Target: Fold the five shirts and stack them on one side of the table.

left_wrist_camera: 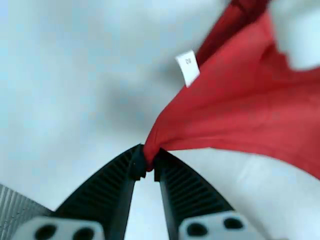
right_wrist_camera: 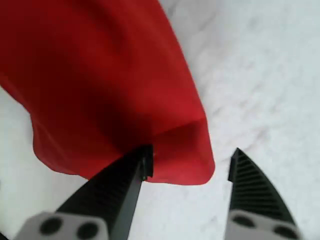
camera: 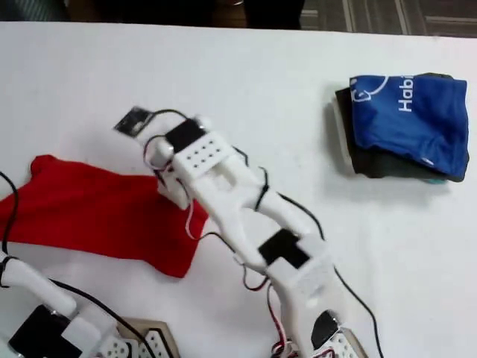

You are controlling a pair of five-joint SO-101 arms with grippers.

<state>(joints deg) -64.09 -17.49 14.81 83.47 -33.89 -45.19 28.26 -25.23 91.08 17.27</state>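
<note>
A red shirt (camera: 97, 209) lies spread on the left of the white table (camera: 261, 82). In the left wrist view my left gripper (left_wrist_camera: 148, 167) is shut on a bunched corner of the red shirt (left_wrist_camera: 240, 110), which stretches away from it with a small white tag (left_wrist_camera: 187, 67) showing. My right gripper (right_wrist_camera: 190, 160) is open at the shirt's other end (right_wrist_camera: 100, 85), one finger over the cloth and the other over bare table. From above, the right arm (camera: 223, 186) reaches from the front to the shirt's right edge. A stack of folded shirts (camera: 406, 123), blue on top, sits at the right.
The left arm's base (camera: 45, 313) and its cables sit at the front left corner. The right arm's base (camera: 313, 298) stands at the front middle. The table's far edge (camera: 223, 26) runs along the back, with dark floor beyond.
</note>
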